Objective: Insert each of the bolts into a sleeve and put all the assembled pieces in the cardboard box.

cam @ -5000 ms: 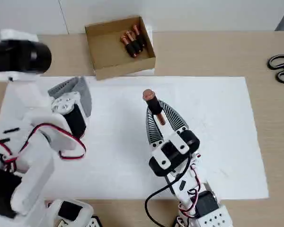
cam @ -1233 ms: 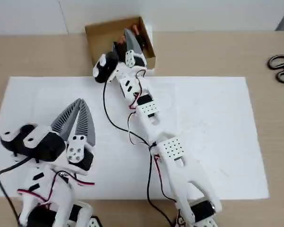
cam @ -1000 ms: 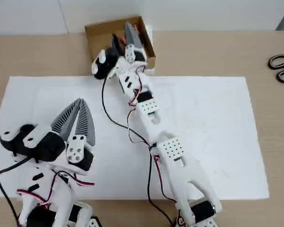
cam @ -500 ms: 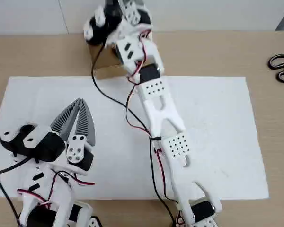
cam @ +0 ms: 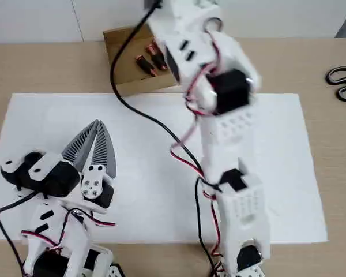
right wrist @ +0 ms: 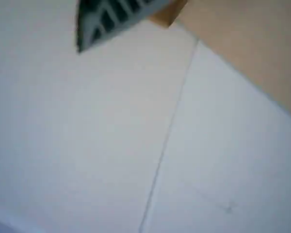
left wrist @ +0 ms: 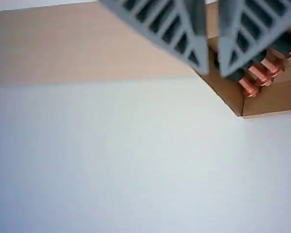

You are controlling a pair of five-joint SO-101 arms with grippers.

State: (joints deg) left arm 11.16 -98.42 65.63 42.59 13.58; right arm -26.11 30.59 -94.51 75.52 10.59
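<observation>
The cardboard box (cam: 124, 63) stands at the table's far edge, and several assembled pieces (cam: 149, 60), black sleeves with copper bolt heads, lie inside it. My right arm (cam: 222, 92) is raised high over the box's right side and hides part of it. The right gripper (right wrist: 111, 22) hangs in front of the white wall beside a box corner (right wrist: 169, 14), with nothing seen in it. My left gripper (cam: 99, 126) rests low over the sheet's left part, shut and empty. In the left wrist view the left gripper (left wrist: 212, 67) points at the box (left wrist: 233, 94) and the assembled pieces (left wrist: 262, 73).
A white paper sheet (cam: 277, 173) covers most of the wooden table (cam: 288, 63). Black scissors (cam: 343, 83) lie at the far right edge. The right arm's black and red cables (cam: 161, 124) hang across the middle of the sheet.
The right arm carried a sleeved bolt from mid-sheet into the box, let it go there, then rose up and back. The left arm shifted position five seconds ago and has kept still since.
</observation>
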